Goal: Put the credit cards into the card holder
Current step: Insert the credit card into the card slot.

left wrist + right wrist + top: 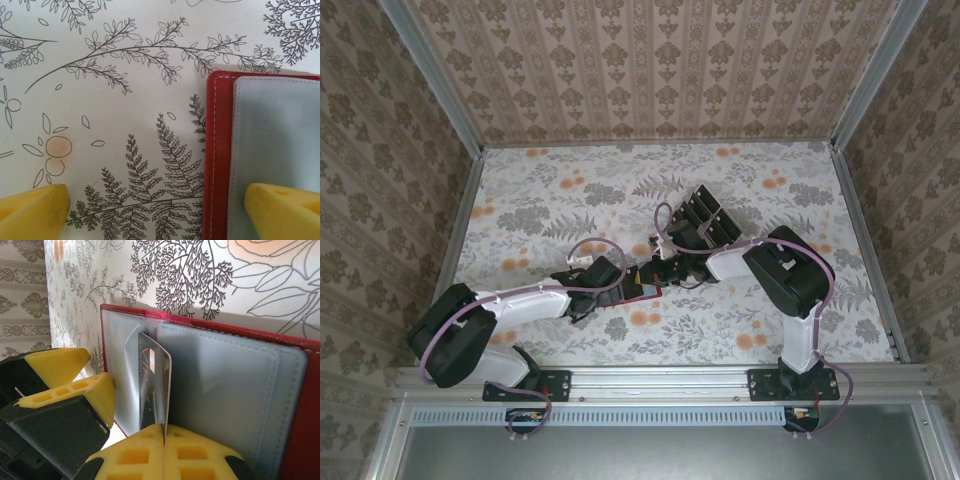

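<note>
From above, the wallet (646,290) lies open on the bench (550,190) just under centre, between the two arms. The left arm (520,300) comes in from 8 o'clock and the right arm (770,265) from 3 o'clock. A black slotted rack waits at 1 o'clock of the wallet, close to the right arm, probably to keep each fetch short.

At the left wrist, the left jaws are spread fully and hold nothing. One finger (282,210) at 5 o'clock lies over the wallet's grey inside, and the other (35,210) at 7 o'clock hangs over bare bench. I cannot tell whether it presses down, but its likely job is to keep the flap open and steady.

At the right wrist, the right jaws are closed tight on one card (152,372). They pinch its near end so that it stands on edge, with its far end at the pocket mouth beside the fold, toward 11 o'clock. Held edge-on, the thin card can slide under the grey pocket. The left arm's finger (85,390) sits at 9 o'clock, against the flap. Insertion looks partly done.
</note>
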{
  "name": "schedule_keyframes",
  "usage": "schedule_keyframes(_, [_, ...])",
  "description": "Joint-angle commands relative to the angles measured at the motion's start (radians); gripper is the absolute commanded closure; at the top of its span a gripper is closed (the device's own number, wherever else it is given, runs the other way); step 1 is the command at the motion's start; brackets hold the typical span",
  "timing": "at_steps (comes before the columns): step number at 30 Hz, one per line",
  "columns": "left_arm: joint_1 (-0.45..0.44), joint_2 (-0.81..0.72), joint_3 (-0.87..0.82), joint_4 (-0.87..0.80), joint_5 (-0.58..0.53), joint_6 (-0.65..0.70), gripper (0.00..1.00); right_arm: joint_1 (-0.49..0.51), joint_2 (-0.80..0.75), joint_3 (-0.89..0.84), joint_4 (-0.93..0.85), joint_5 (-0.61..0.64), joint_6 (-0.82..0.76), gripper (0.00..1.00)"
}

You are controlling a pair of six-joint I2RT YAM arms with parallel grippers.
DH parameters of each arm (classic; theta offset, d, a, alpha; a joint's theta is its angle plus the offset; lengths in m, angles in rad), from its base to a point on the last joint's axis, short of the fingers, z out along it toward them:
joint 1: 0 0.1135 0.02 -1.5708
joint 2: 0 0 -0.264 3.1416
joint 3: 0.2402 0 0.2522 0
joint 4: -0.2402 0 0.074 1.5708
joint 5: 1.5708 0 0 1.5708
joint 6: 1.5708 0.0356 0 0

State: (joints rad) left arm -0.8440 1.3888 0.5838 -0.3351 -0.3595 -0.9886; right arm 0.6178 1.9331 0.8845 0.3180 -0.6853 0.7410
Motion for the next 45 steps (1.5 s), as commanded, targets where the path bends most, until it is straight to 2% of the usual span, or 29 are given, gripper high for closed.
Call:
schedule_keyframes(1, [-0.004,0.031,-0.032,-0.044,0.022,-0.019,0.0,-0.007,-0.001,-0.026,-0.044,0.067,0.007,1.0])
schedule_keyframes(11, [-0.005,0.03,-0.035,-0.041,0.022,-0.019,0.0,-0.013,-0.042,-0.079,-0.04,0.099,0.014,1.0])
schedule_keyframes(19, [-0.005,0.029,-0.038,-0.04,0.021,-0.024,0.0,-0.015,-0.02,-0.056,-0.06,0.105,0.027,1.0])
schedule_keyframes(45, [-0.008,0.036,-0.044,-0.03,0.022,-0.025,0.0,-0.012,0.041,0.0,-0.053,0.051,0.054,1.0])
